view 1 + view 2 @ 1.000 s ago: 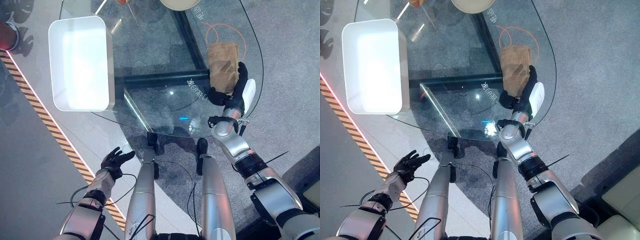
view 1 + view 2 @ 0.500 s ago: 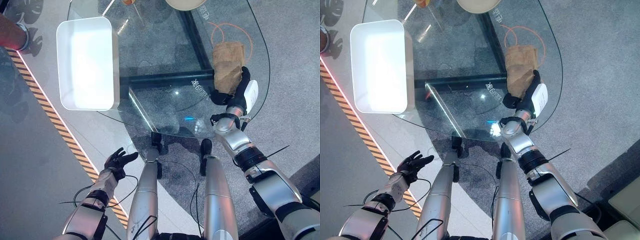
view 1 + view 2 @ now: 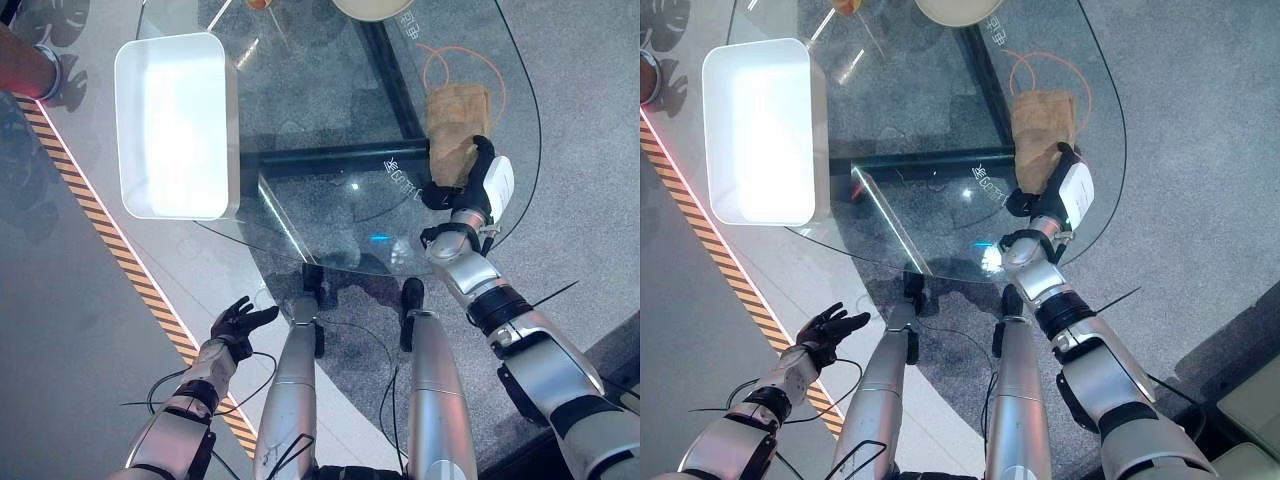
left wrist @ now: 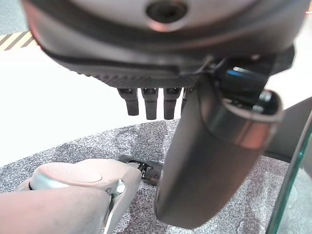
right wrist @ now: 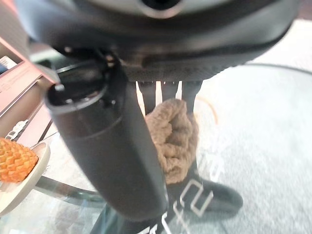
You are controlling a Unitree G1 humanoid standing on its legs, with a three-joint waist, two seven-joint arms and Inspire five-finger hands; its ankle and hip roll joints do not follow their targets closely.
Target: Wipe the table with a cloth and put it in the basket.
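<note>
A brown cloth [image 3: 455, 125] lies bunched on the glass table [image 3: 330, 215] near its right edge. My right hand [image 3: 468, 180] is at the cloth's near end, and its fingers [image 3: 482, 148] curl over the fabric. In the right wrist view the cloth [image 5: 175, 136] is gathered up between the thumb [image 5: 112, 151] and the fingers. The white rectangular basket [image 3: 226, 120] stands on the table's left part, well away from the cloth. My left hand [image 3: 238, 320] hangs open low at my left side, over the floor, holding nothing.
A pale plate [image 3: 372, 8] sits at the table's far edge, with an orange textured item [image 5: 17, 158] on it. An orange cord loop [image 3: 440, 60] lies around the cloth's far end. Striped tape [image 3: 100, 230] runs along the floor left of the table.
The camera has shifted a little. My right hand's fingers have curled down onto the cloth's near end, and the cloth's shape has hardly changed. The left hand stays put.
</note>
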